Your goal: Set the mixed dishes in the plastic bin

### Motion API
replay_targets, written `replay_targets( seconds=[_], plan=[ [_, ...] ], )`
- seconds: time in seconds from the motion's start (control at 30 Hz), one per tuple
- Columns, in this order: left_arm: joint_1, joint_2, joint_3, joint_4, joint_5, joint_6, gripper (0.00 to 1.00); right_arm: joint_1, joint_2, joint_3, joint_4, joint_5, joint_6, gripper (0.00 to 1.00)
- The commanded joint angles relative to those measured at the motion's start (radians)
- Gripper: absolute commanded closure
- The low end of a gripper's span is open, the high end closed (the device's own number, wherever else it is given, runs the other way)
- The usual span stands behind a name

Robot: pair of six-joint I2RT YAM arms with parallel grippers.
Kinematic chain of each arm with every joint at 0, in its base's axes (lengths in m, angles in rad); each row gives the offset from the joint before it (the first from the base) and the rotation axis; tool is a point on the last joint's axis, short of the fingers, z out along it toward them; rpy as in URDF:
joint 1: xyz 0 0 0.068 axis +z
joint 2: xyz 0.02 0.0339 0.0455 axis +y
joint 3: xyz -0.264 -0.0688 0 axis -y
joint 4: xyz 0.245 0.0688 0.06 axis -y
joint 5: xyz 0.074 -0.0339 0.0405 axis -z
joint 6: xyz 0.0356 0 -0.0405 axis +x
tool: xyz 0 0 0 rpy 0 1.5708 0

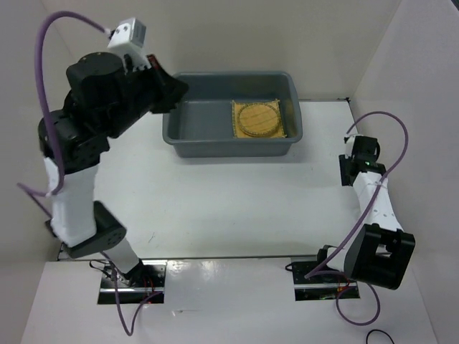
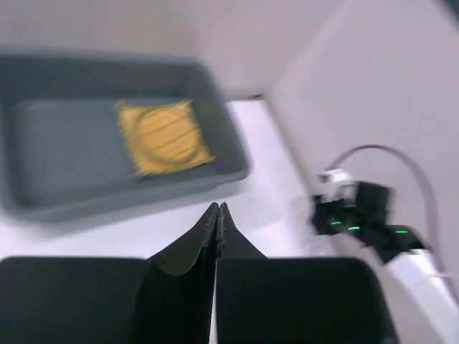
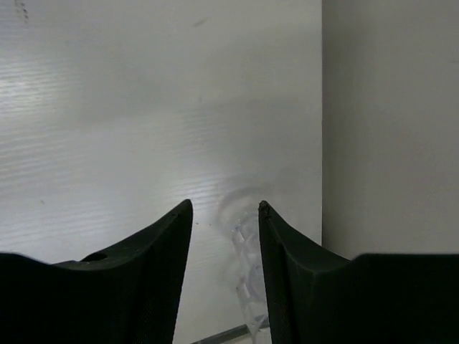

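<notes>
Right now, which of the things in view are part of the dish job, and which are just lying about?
Job:
plastic bin
square yellow mat, lying in it
round woven disc, on top of the mat
left gripper, shut and empty
right gripper, parted and empty

Lying about:
purple cables
black cable loop near the right base

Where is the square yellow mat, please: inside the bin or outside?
Inside: the mat lies flat on the bin floor, a round disc atop.
</notes>
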Motion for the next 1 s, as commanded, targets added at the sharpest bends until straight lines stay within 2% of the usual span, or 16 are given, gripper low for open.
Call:
replay_targets(
  seconds=[0.0,0.07,0.1,0.17,0.2,0.33,0.5,0.63,0.73,0.77,0.9,0.97],
  plan=[
    [0.003,-0.077,-0.348,-0.091,-0.14,-0.027,1.0,-0.076,-0.037,0.039,-0.045,-0.082,-0.063,0.52],
    [0.003,-0.24,-0.558,-0.042,-0.196,-0.037,1.0,-0.099,-0.054,0.024,-0.055,-0.065,-0.129,0.52],
    [0.003,-0.368,-0.8,0.044,-0.211,-0.037,1.0,-0.108,-0.063,0.006,-0.055,-0.045,-0.147,0.52],
    [0.028,-0.49,-1.012,0.154,-0.195,-0.037,0.98,-0.134,-0.077,-0.03,-0.064,-0.016,-0.214,0.52],
    [0.041,-0.588,-1.169,0.179,-0.185,-0.048,0.96,-0.159,-0.088,-0.041,-0.064,-0.007,-0.236,0.52],
    [0.062,-0.705,-1.387,0.222,-0.185,-0.057,0.92,-0.243,-0.108,-0.08,-0.042,0.004,-0.354,0.52],
    [0.072,-0.756,-1.542,0.264,-0.253,-0.057,0.83,-0.346,-0.054,-0.058,-0.133,-0.089,-0.431,0.59],
    [0.072,-0.88,-1.692,0.371,-0.322,-0.057,0.51,-0.362,-0.05,-0.068,-0.168,-0.137,-0.476,0.61],
    [0.072,-0.977,-1.793,0.414,-0.322,-0.048,0.36,-0.362,-0.074,-0.077,-0.191,-0.165,-0.509,0.61],
    [0.072,-0.992,-1.812,0.414,-0.331,-0.048,0.27,-0.362,-0.088,-0.078,-0.202,-0.175,-0.509,0.61],
    [0.072,-0.977,-1.824,0.423,-0.331,-0.057,0.15,-0.32,-0.088,-0.099,-0.193,-0.166,-0.509,0.58],
    [0.072,-0.943,-1.824,0.423,-0.331,-0.057,0.15,-0.308,-0.053,-0.099,-0.193,-0.166,-0.509,0.57]
  ],
)
